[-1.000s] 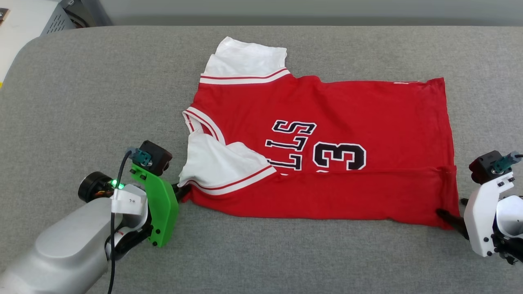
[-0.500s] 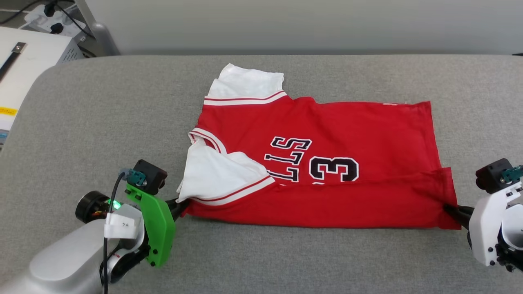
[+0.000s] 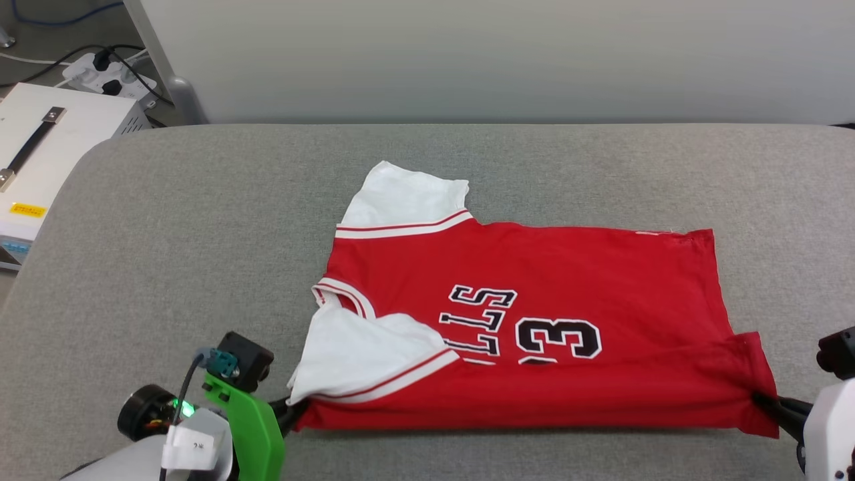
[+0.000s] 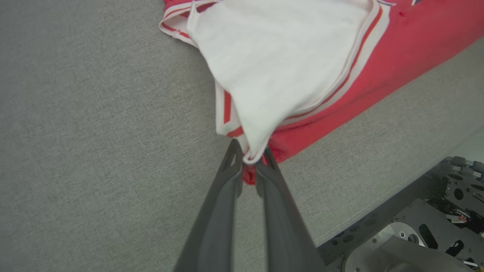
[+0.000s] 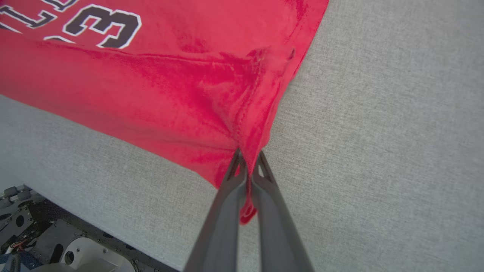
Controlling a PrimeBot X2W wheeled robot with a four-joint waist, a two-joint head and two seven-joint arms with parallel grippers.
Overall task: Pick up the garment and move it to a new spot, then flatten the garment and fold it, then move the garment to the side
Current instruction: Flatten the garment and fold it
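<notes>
Red jersey cloth, the garment (image 3: 568, 280), lies spread on the grey table (image 3: 167, 267) in the head view, neck toward the robot's left and hem toward its right. A near strip of red is folded over the front and cuts off the lower part of the black lettering (image 3: 477, 321). One white sleeve (image 3: 401, 200) lies flat at the far side; the other sleeve is folded over the near left corner. The left gripper (image 3: 292, 409) is clenched on that near left corner, and the right gripper (image 3: 768, 403) is clenched on the near right corner at the hem. A white box (image 3: 60, 147) with a black handle stands off the table's left end; its inside cannot be seen.

Left wrist view: the two dark fingers pinch the bunched tip of white sleeve and the red cloth beneath it, just above the table. The striped trim runs away from the tips.

Right wrist view: the fingers are pressed together on a gathered red hem corner, a small tail of cloth hanging between them. Creases fan out from the grip toward the number.
</notes>
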